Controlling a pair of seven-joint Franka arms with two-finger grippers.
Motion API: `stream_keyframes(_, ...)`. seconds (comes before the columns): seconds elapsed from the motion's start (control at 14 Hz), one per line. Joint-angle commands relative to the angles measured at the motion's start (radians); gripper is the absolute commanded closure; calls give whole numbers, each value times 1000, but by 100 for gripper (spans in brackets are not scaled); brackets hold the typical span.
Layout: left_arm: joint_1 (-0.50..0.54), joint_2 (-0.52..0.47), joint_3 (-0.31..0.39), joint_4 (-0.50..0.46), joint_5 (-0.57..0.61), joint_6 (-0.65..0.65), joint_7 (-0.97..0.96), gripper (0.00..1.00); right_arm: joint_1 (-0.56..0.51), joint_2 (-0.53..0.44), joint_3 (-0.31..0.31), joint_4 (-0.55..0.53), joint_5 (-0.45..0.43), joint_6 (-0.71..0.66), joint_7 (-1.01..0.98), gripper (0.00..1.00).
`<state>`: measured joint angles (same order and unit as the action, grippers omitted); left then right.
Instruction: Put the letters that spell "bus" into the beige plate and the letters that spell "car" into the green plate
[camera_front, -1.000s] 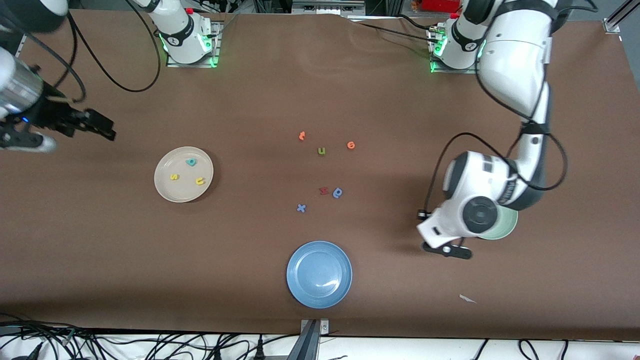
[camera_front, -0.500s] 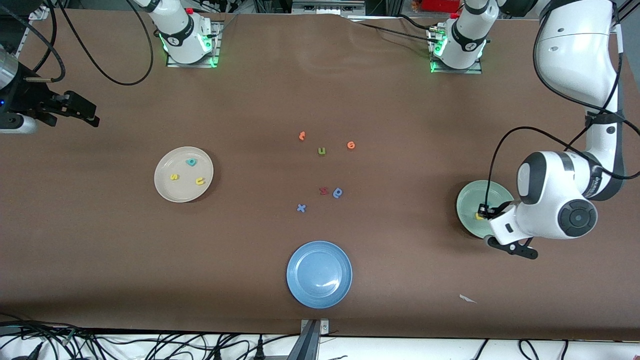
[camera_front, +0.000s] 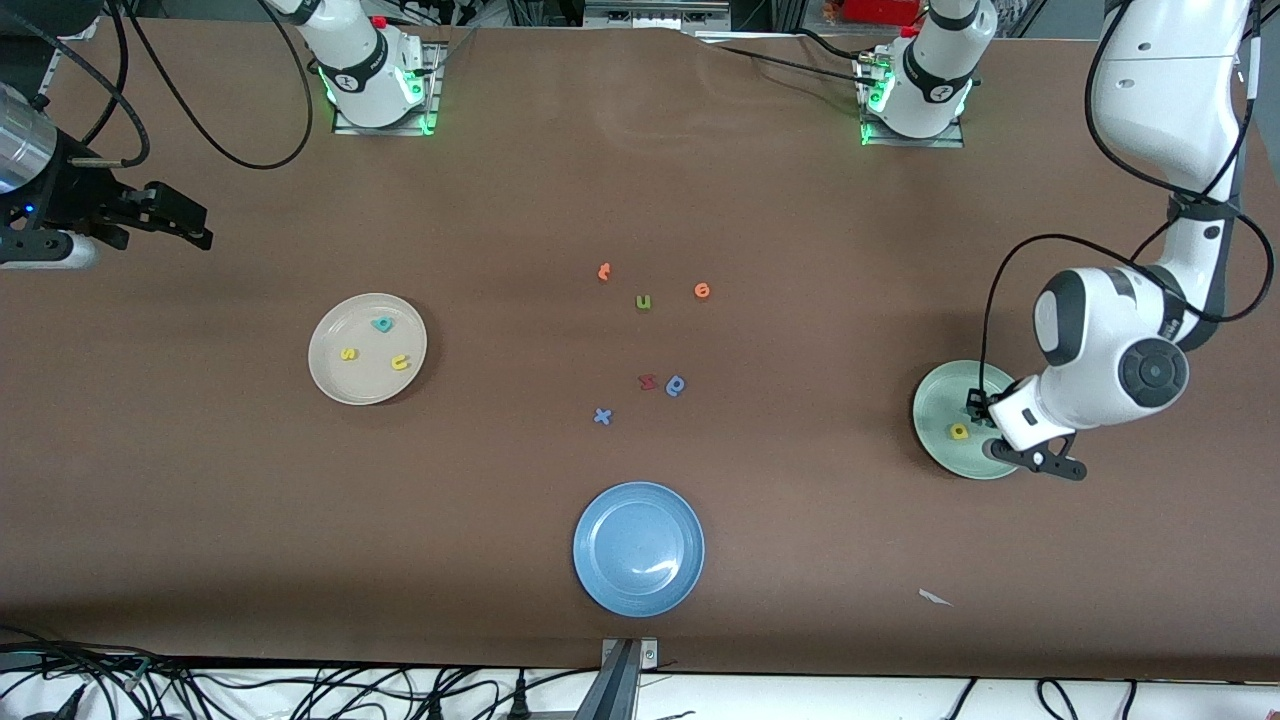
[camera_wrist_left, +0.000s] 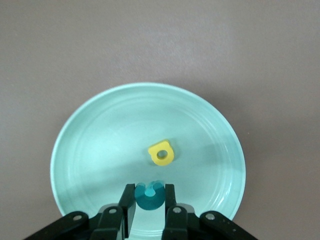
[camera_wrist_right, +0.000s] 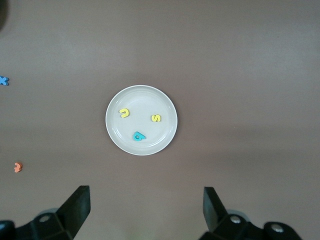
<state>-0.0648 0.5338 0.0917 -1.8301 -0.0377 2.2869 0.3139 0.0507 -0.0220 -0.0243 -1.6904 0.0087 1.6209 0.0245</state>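
From the front I see my left gripper (camera_front: 975, 408) over the green plate (camera_front: 940, 400) at the left arm's end of the surface, but the wrist hides what it carries. Only the left wrist view shows it: the fingers (camera_wrist_left: 129, 202) are narrow, pinching a teal c (camera_wrist_left: 149, 195) by its two flanks, held flat over the plate, its gap turned away from the fingers toward the yellow a (camera_wrist_left: 161, 153). That a lies flat near the plate's middle, clear of the c. I cannot find the r in any view. The beige plate (camera_front: 330, 385) sits toward the right arm's end with the teal b (camera_front: 382, 324), yellow s (camera_front: 347, 353) and yellow u (camera_front: 400, 362) lying flat and apart inside it; the right wrist view gives their shapes better, the u's opening tipped sideways. My right gripper (camera_front: 175, 222) waits over bare surface near that end, fingers (camera_wrist_right: 75, 205) wide with nothing between them. Mid-surface lie an olive u (camera_front: 643, 302), orange e (camera_front: 702, 290), blue x (camera_front: 602, 416), and nearer the camera a blue plate (camera_front: 600, 580).
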Motion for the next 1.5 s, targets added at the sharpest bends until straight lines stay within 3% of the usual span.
stream_keyframes(0.0, -9, -77, -12, -103, 28, 54, 17, 7, 0, -10, -3, -8, -6, 2, -17, 0)
stream_keyframes(0.07, -10, -96, -12, -97, 29, 46, 7, 0, -3, -10, -5, -6, -4, 2, -11, 0)
stream_keyframes(0.43, -7, -211, -10, -71, 29, -28, -10, 0, -3, -10, -3, -6, -3, 2, -9, 0)
stream_keyframes(0.71, -13, -356, -10, -8, 19, -298, -64, 0, -3, -10, -3, -5, -4, 4, -9, 0)
stream_keyframes(1.07, -36, -452, -10, 124, 28, -585, -133, 0, -3, -4, -3, -3, -3, 10, -18, 0)
stream_keyframes(1.43, -38, -549, -9, 132, 58, -593, -133, 0, 1, -3, -3, 3, -9, 10, -20, 0)
